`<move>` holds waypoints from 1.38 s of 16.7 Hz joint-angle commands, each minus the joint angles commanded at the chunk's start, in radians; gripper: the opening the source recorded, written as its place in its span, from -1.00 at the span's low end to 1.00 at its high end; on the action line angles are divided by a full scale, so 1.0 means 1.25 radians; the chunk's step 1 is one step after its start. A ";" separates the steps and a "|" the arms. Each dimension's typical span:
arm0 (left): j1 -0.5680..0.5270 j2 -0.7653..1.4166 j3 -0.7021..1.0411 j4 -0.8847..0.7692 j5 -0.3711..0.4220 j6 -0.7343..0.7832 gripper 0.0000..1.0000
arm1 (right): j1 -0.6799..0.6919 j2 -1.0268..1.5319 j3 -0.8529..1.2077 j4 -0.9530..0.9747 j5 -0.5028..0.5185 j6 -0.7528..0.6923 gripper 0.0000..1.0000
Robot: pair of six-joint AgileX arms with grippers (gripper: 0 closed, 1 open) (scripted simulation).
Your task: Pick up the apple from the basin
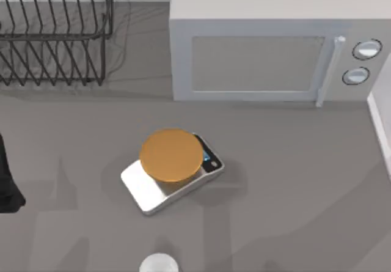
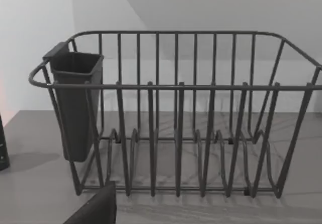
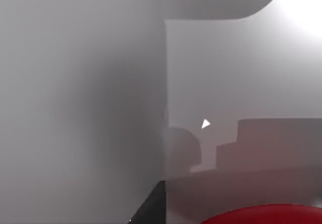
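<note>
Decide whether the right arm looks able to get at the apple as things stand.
Probably yes. In the right wrist view the apple sits close ahead with nothing across it; the basin wall stands behind it. The left arm is parked at the top view's left edge.

Grey surface (image 1: 293, 180), matte, with soft diffuse shadows falling across it. At the rear, right of centre, a light grey microwave (image 1: 269, 46) stands with its door closed, a vertical handle (image 1: 328, 70) and two round dials (image 1: 361, 61) at its right end. At the rear left, a dark wire dish rack (image 1: 55, 33) stands on the surface; the left wrist view shows a dark cutlery cup (image 2: 75, 103) hung on one end of it. Behind the rack, a plain pale wall (image 2: 30, 38). Mid-surface, a silver kitchen scale (image 1: 162, 186) carrying a flat orange disc (image 1: 171, 156). A white round object (image 1: 159, 264) sits at the near edge.
</note>
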 joint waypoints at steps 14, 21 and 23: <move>0.000 0.000 0.000 0.000 0.000 0.000 1.00 | -0.006 -0.205 0.428 -0.658 -0.002 -0.009 -1.00; 0.000 0.000 0.000 0.000 0.000 0.000 1.00 | -0.005 -0.247 0.485 -0.732 -0.002 -0.008 -1.00; 0.000 0.000 0.000 0.000 0.000 0.000 1.00 | -0.001 -0.245 0.483 -0.731 -0.002 -0.005 -1.00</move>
